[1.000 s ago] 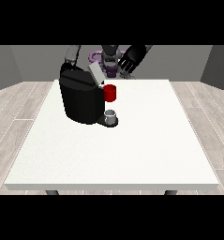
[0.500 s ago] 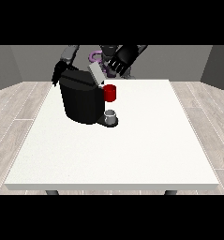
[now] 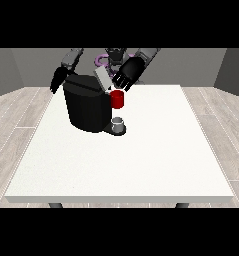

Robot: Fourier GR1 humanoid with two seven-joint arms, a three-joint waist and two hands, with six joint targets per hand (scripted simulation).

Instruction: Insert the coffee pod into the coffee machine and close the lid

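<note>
The coffee pod cannot be made out. A black coffee machine [image 3: 88, 107] stands on the white table [image 3: 141, 160] — its grey lid [image 3: 102, 77] tilted open. At the lid's 3 o'clock, the hand at the view's right [image 3: 128, 72] hovers, fingers curled downward just above the red cup at the machine's front [image 3: 117, 99]. The hand at the view's left [image 3: 57, 80] hangs at the machine's 10 o'clock — its fingers cannot be told.

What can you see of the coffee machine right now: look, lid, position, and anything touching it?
The coffee machine is a matte black, blocky body standing upright on the white table, toward the far left part. Its grey lid is raised and tilted, not closed. A red cup rests at its front, above a small grey cup on the base. The hand at the view's right hovers by the lid; contact can't be judged. The hand at the view's left sits by the back corner.
</note>
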